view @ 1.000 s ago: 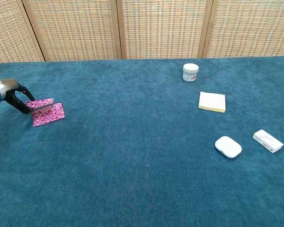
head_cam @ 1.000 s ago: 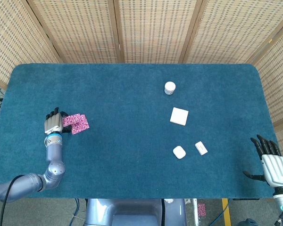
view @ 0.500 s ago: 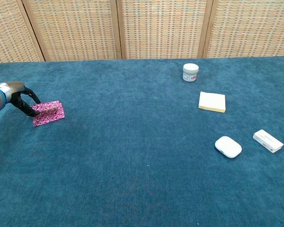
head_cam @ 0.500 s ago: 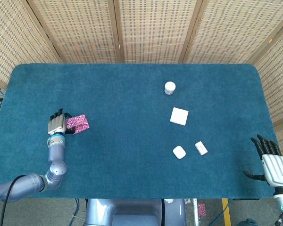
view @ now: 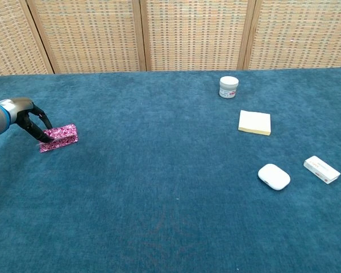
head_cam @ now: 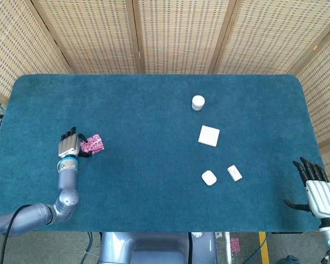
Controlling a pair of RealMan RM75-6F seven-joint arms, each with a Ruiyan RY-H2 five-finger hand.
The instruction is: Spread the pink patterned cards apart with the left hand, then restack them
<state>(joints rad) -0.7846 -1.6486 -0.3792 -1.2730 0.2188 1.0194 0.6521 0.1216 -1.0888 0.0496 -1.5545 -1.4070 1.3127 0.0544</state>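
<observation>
No writing can be read on anything here; the small white box (view: 322, 169) far to the right of the left hand has a red edge, but its print is too small to read. The left hand (head_cam: 69, 146) has its dark fingers (view: 38, 125) resting on the pink patterned cards (view: 58, 137), just to its right. A second ago the cards lay fanned wider; now they sit as a narrower pile. The right hand (head_cam: 320, 195) hovers apart, fingers spread, holding nothing.

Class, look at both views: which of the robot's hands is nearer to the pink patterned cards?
Left. The left hand touches the pink patterned cards at their left edge; the right hand hovers far across the table, near its right edge.
</observation>
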